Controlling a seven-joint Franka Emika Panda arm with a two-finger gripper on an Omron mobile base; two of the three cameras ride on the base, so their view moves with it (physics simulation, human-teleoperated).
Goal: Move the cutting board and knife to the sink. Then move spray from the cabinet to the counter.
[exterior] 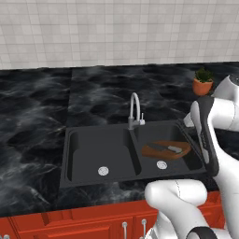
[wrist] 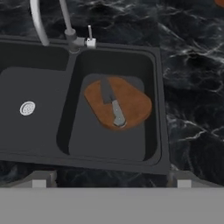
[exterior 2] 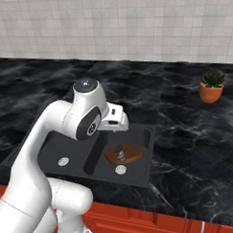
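Two items logged in the sink's (wrist: pixel 162 131) right basin, cutting board (wrist: pixel 131 103) with knife (wrist: pixel 113 105) lying on it; our gripper (wrist: pixel 111 183) hangs above, jaws wide and empty, so we judge the spray next, lifting clear of the faucet (exterior: pixel 134 108)

The bench (exterior: pixel 37 121) is black with faint white marble veining, over red drawers (exterior: pixel 70 226) with silver handles, and the wall behind is pale grey-white tile (exterior: pixel 116 28). The sink (exterior: pixel 84 154) is matte dark grey with a silver faucet (exterior: pixel 135 109). In it lies a reddish-brown cutting board (wrist: pixel 131 103) bearing a knife (wrist: pixel 114 107) with dark blade and light grey handle; a green plant sits in an orange pot (exterior 2: pixel 211 92).
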